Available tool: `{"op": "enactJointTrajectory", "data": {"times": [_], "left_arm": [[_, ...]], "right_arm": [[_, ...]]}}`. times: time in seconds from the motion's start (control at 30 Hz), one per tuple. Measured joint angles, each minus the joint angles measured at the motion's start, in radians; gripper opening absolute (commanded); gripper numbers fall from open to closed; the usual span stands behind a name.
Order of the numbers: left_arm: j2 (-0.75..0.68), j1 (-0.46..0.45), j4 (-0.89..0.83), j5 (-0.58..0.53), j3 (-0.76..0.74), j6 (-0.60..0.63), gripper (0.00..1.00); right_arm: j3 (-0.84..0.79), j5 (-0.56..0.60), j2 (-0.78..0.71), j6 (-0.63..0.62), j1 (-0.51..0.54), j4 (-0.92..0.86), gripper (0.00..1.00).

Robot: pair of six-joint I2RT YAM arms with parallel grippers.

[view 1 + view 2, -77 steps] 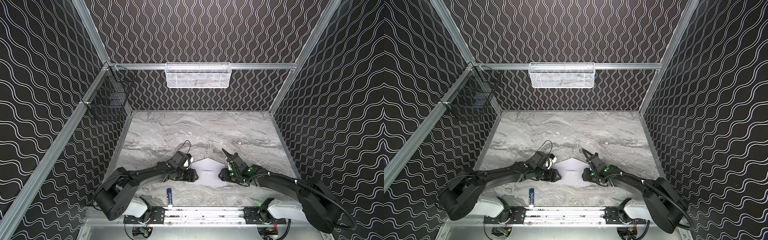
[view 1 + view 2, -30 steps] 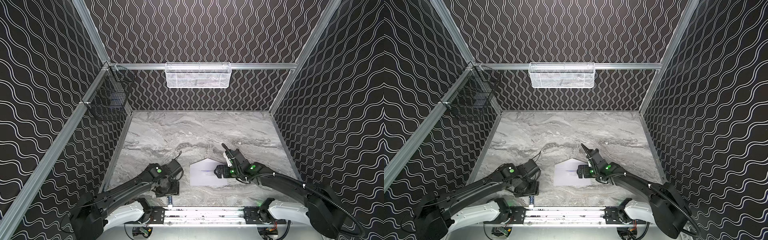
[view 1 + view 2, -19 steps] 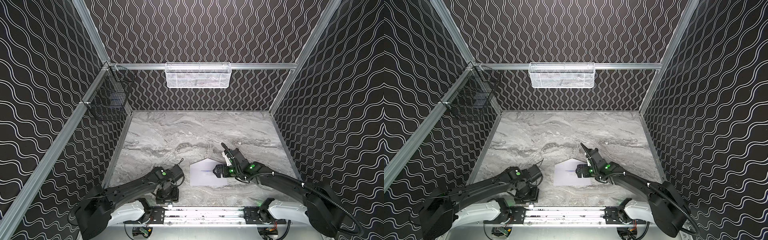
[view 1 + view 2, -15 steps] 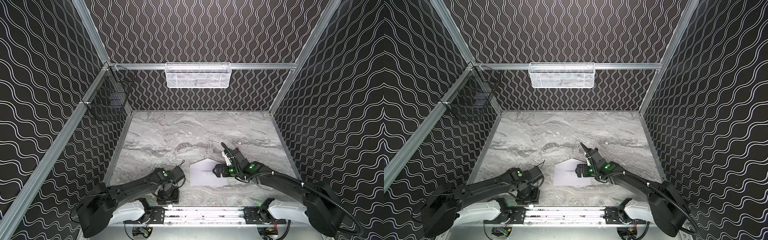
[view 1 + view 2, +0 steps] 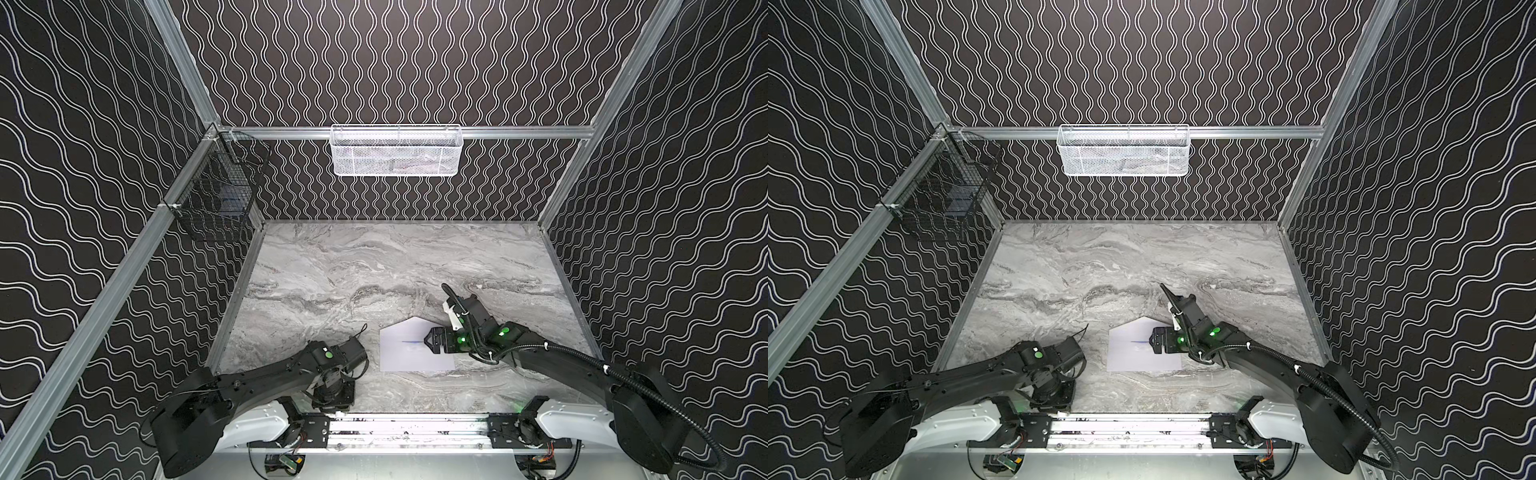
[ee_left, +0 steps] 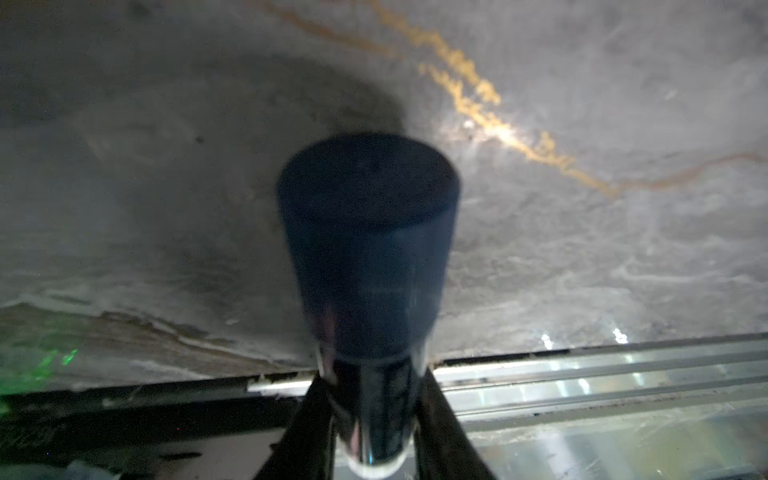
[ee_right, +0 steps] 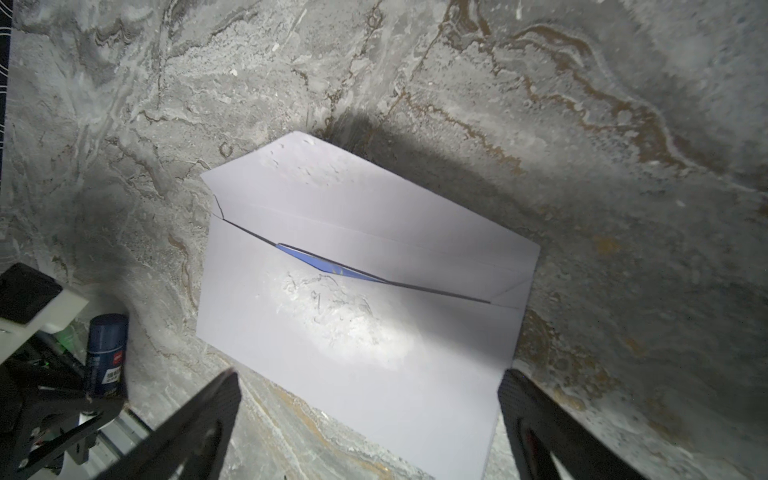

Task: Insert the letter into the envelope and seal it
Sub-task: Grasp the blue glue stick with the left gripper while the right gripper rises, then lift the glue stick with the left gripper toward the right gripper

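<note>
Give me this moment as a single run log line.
left pincer: shut on glue stick | right pincer: open over envelope | letter: inside envelope | flap: open

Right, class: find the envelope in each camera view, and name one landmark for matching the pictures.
Top view: the envelope lies lower middle, just right of centre.
Top view: envelope lower middle, just left of centre.
Left wrist: not in it.
Right wrist: envelope fills the middle, flap open.
Landmark: the letter's blue edge at the envelope's mouth, in all three.
</note>
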Motion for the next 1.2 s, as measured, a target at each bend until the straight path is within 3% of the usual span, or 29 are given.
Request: {"op": "enactJointTrajectory", "data": {"times": [0.17, 0.33, 0.57, 0.83, 1.0, 1.2], "left_arm": [[-0.042, -0.002, -0.001, -0.032, 0.064, 0.018, 0.14], [-0.065, -0.014, 0.05, -0.084, 0.192, 0.145, 0.0], [-0.123, -0.031, 0.196, -0.073, 0.266, 0.431, 0.0], [-0.249, -0.032, 0.354, 0.115, 0.265, 0.763, 0.0], [-0.211, -0.032, 0.359, 0.199, 0.284, 0.857, 0.0], [-0.203, -0.032, 0.381, 0.253, 0.285, 0.896, 0.0]], "right_arm": [[0.018, -0.023, -0.028, 0.001, -0.002, -0.012, 1.0], [0.051, -0.092, -0.085, -0.031, -0.031, -0.051, 1.0], [0.093, -0.326, -0.227, -0.092, -0.082, -0.089, 0.9], [0.07, -0.646, -0.322, -0.064, -0.088, 0.079, 0.72], [0.083, -0.764, -0.305, -0.047, -0.08, 0.187, 0.67], [0.118, -0.804, -0.228, -0.04, -0.001, 0.242, 0.59]]}}
